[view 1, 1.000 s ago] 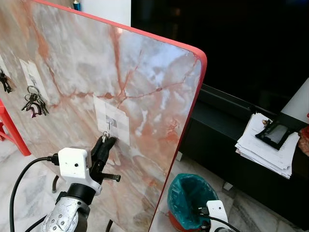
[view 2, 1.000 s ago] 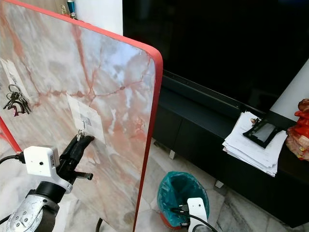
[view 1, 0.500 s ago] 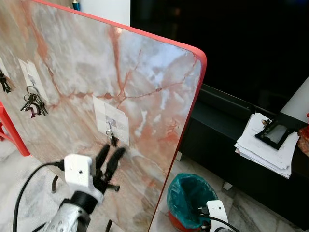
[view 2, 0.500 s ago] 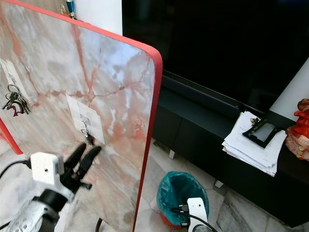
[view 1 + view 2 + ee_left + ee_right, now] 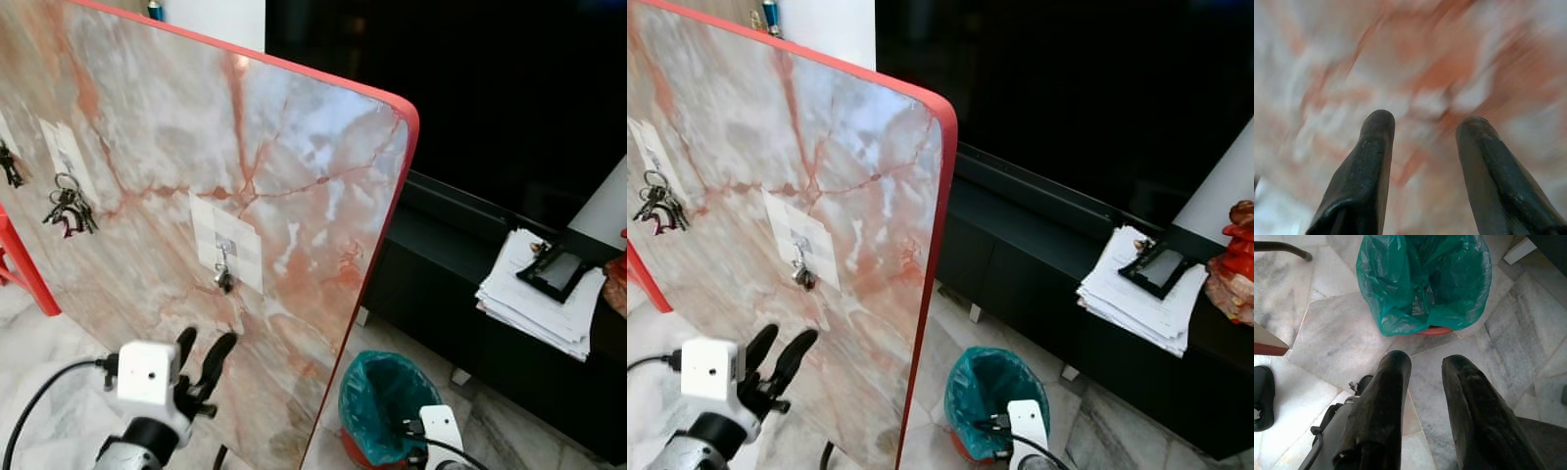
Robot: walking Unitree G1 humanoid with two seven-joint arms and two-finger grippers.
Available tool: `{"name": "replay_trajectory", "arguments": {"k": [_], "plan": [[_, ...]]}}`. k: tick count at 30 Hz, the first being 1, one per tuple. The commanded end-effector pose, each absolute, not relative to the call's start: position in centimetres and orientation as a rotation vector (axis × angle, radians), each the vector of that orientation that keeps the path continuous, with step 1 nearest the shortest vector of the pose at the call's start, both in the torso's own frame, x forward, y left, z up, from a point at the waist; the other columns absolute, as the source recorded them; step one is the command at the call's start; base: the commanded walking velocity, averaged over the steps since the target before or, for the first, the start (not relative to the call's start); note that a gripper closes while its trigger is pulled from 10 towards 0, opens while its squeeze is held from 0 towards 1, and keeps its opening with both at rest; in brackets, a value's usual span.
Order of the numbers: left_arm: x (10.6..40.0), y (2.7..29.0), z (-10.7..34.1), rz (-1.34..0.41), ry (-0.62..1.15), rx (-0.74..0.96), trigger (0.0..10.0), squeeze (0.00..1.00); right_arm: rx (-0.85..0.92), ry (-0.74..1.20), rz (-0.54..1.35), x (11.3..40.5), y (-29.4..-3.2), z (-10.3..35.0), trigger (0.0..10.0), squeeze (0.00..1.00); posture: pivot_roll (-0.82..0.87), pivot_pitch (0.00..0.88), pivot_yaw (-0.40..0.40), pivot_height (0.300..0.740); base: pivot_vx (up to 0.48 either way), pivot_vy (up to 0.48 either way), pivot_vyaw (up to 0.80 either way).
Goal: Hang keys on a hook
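The keys [image 5: 224, 278] hang from a small hook [image 5: 223, 250] on a pale patch [image 5: 226, 241] stuck to the marble board [image 5: 294, 176], a tilted slab with a red rim; they dangle free against the board, touched by nothing; the left gripper [image 5: 202, 351] sits below the keys, apart from them, its two black fingers [image 5: 1366, 166] spread with a clear gap and nothing between them, tips close to the board's blurred pink surface; another bunch [image 5: 69, 208] hangs on the board well to the left of the keys, under its own strip, and a third dark bunch [image 5: 10, 166] shows at the board's far left edge; right of the board stands a low black cabinet [image 5: 460, 294] with a paper stack [image 5: 539, 299] on top and a dark device [image 5: 561, 269] lying on the stack; a bin with a teal bag [image 5: 382, 401] stands on the marble floor [image 5: 1327, 347] by the board's lower right edge; the right gripper [image 5: 1422, 364] hangs low beside that bin, fingers slightly parted and holding nothing, pointing down at the floor just before the bin.
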State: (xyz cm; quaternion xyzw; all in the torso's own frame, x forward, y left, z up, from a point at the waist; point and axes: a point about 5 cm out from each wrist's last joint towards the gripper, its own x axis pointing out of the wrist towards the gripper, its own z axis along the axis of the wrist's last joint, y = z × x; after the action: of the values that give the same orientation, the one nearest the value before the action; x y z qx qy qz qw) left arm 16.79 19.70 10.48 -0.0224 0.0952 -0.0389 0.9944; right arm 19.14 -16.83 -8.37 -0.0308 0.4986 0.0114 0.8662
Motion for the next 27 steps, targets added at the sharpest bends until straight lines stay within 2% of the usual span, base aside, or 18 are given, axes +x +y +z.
{"name": "replay_trajectory", "arguments": {"k": [1,10,16,21,24,27], "plan": [[16.4,20.5,9.5,-0.040,0.232,-0.053,10.0,0.00,-0.064,1.048,0.007,19.2,-17.2,-8.3,10.0,0.00,0.13,0.000,-0.140,0.740,0.000,0.000,0.00],[15.5,22.9,3.9,0.020,0.440,0.080,10.0,0.00,-0.075,1.050,0.005,19.2,-17.1,-8.3,10.0,0.00,0.14,0.000,-0.137,0.740,0.000,0.000,0.00],[15.8,24.1,-2.0,0.047,0.610,0.187,10.0,0.00,-0.072,1.052,-0.004,19.2,-17.0,-8.3,10.0,0.00,0.13,0.000,-0.127,0.740,0.000,0.000,0.00],[14.8,24.1,-5.9,0.144,0.777,0.116,10.0,0.00,-0.076,1.055,-0.005,19.1,-16.9,-8.4,10.0,0.00,0.12,0.000,-0.118,0.740,0.000,0.000,0.00],[13.8,23.9,-7.4,0.148,0.885,0.136,10.0,0.00,-0.075,1.058,-0.015,19.0,-16.8,-8.4,10.0,0.00,0.10,0.000,-0.102,0.740,0.000,0.000,0.00],[13.6,24.0,-7.6,0.184,0.887,0.105,10.0,0.00,-0.049,1.053,-0.056,18.9,-16.9,-8.5,10.0,0.00,0.10,0.000,-0.096,0.740,0.000,0.000,0.00]]}}
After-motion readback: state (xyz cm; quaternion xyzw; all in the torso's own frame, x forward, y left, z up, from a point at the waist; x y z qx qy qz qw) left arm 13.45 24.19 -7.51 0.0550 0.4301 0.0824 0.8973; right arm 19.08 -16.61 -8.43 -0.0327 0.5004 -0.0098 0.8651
